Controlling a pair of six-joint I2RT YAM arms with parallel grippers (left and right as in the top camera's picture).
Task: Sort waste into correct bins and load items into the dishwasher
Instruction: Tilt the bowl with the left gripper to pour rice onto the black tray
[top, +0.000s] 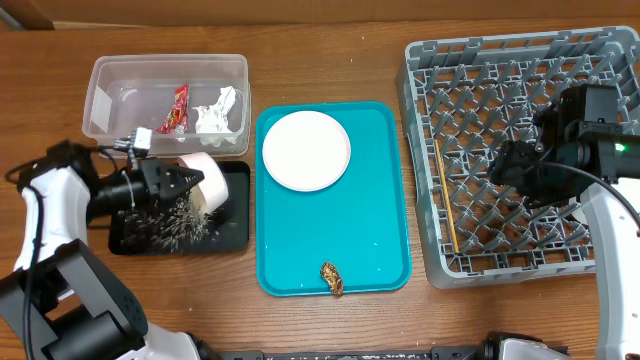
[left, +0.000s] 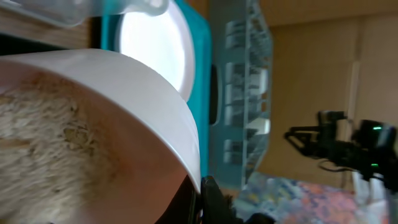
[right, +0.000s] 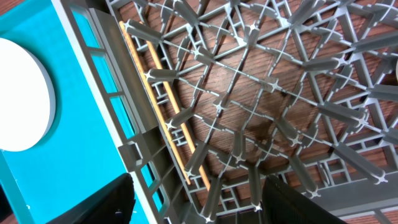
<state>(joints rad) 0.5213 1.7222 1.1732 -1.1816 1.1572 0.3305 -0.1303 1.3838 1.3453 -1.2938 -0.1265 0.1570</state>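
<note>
Rice grains (top: 165, 228) speckle the black tray (top: 236, 228), apparently because the left gripper (top: 190, 182), pinching the white bowl (top: 213, 192), tips it there; right gripper (top: 508, 172) spread above dish rack (top: 520, 60).

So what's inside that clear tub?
A red wrapper and a crumpled white napkin lie in the tub. Anything under the napkin is hidden.
</note>
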